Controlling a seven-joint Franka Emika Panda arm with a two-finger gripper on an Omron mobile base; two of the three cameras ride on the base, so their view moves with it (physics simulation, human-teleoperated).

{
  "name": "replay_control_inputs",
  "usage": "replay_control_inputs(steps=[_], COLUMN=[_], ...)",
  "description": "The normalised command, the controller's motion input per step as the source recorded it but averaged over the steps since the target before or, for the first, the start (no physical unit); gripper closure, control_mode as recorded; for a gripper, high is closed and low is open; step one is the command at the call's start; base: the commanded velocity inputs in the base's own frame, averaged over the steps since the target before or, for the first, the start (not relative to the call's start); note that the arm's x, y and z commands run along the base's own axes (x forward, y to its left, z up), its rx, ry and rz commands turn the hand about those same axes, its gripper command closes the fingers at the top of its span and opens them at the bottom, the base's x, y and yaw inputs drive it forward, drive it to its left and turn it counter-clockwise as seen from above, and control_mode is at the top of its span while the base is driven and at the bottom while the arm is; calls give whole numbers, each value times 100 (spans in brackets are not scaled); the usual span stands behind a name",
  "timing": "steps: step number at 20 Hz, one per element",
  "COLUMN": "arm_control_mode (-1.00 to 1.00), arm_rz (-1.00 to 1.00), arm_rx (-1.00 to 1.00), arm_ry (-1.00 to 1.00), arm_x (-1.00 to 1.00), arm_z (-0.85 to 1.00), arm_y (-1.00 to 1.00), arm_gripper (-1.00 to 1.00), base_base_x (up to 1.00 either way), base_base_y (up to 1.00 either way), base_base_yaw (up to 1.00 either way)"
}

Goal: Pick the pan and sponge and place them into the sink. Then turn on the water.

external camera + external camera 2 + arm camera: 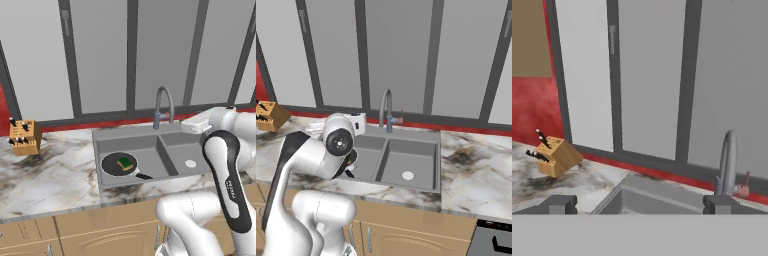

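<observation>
A knife block (24,137) stands on the table (55,175), far left of the hand (639,204). The pan (119,164), sponge (125,163) inside, sits in the sink's (150,134) left basin, below the released, empty hand near the faucet (163,105).

A grey double-basin sink (406,150) is seen set into the marbled bench (476,165), with a pale round drain (408,175) in its right basin. A curved faucet (386,107) stands at its back rim. The left basin is partly hidden by the white arm (316,155). A wooden knife block (270,115) rests at far left.
</observation>
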Motion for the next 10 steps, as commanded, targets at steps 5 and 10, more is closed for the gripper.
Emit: replay_control_inputs(steps=[5, 10], arm_control_mode=[-100, -100], arm_rz=[-1, 0], arm_rx=[4, 6], arm_ry=[-3, 0], arm_x=[-16, -1], arm_z=[12, 1], arm_y=[-47, -52], arm_gripper=[-100, -100], base_base_x=[0, 0], base_base_y=[0, 0], base_base_yaw=[0, 0])
